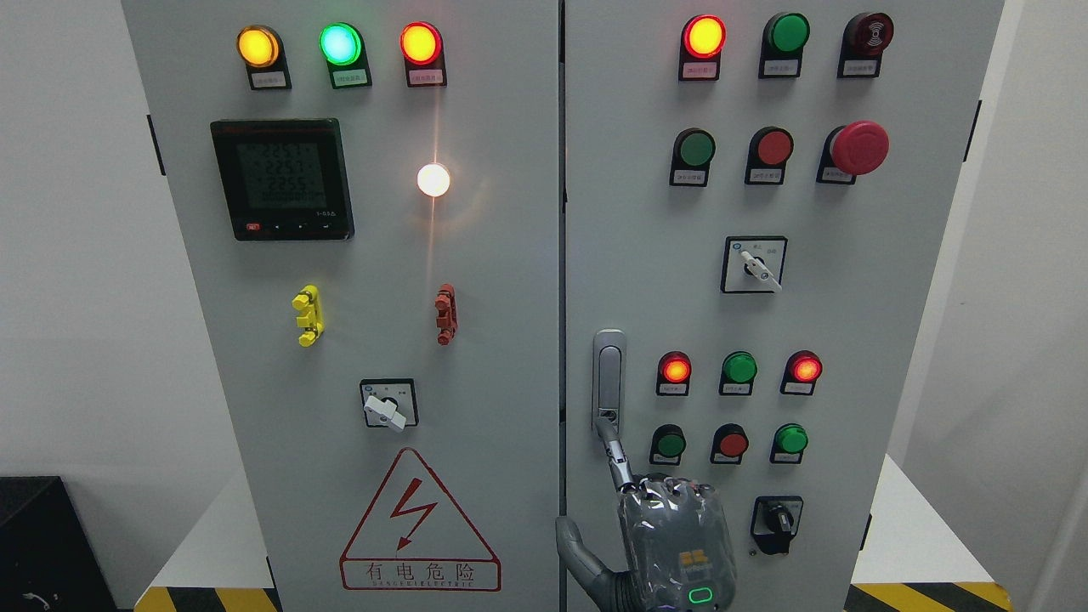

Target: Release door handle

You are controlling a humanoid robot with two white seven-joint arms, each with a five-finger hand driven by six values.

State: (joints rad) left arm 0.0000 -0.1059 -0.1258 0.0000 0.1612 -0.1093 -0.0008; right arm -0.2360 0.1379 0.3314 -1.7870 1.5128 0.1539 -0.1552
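Observation:
The grey door handle (pixel 609 374) stands upright at the left edge of the cabinet's right door (pixel 892 357), lying flat in its mount. My right hand (pixel 671 527) comes up from the bottom edge, just below the handle, wrapped in clear plastic. Its index finger (pixel 617 455) is stretched up and its tip touches the handle's lower end. The other fingers are curled at the knuckles and the thumb (pixel 578 552) sticks out to the left. The hand grasps nothing. My left hand is out of view.
The right door carries lit and unlit push buttons, a red emergency stop (pixel 858 147) and two rotary switches (pixel 753 265). The left door (pixel 493 357) has a meter (pixel 281 178), lamps and a danger sign (pixel 418 527). A black box (pixel 42 544) stands at the lower left.

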